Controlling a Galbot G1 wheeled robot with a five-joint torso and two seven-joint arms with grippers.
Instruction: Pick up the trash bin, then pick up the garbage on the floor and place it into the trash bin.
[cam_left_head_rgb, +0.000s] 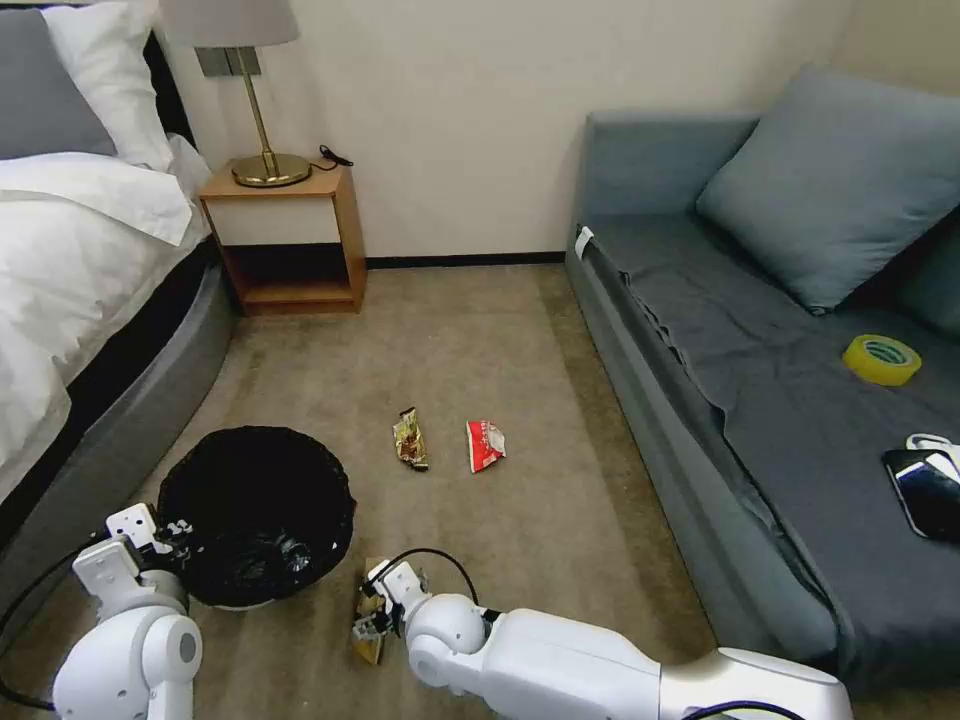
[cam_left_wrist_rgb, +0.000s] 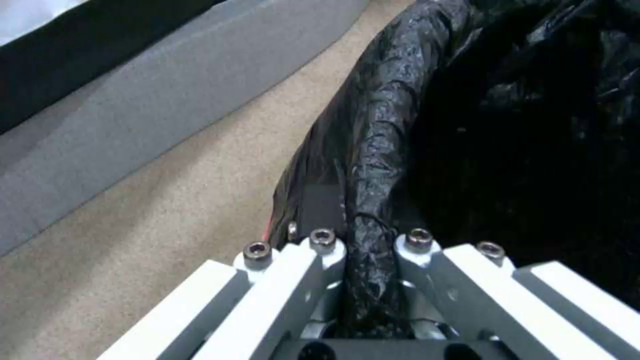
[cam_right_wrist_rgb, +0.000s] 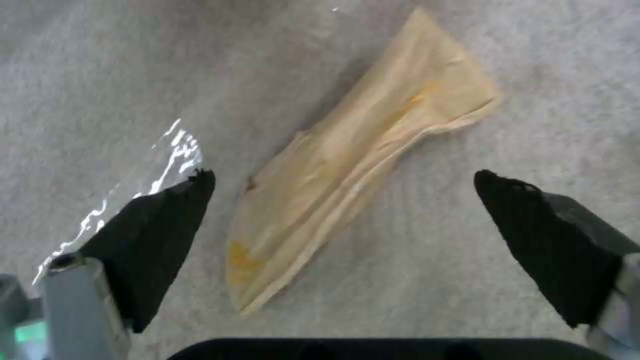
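Right wrist view: tan peel-like scrap (cam_right_wrist_rgb: 353, 165) is lying flat on beige carpet (cam_right_wrist_rgb: 100, 60) between the right gripper's (cam_right_wrist_rgb: 343, 200) spread-apart black fingertips (cam_right_wrist_rgb: 167, 230).
Just beside it, the low round bin with the crinkly black bag (cam_left_head_rgb: 258, 512) is sitting near the grey bed base (cam_left_head_rgb: 150, 400), the left gripper (cam_left_wrist_rgb: 367, 255) pinching its rim; a gold-brown wrapper (cam_left_head_rgb: 410, 440) and a red-white packet (cam_left_head_rgb: 485, 444) are lying apart on open floor beyond.

no legible text, labels or numbers anywhere
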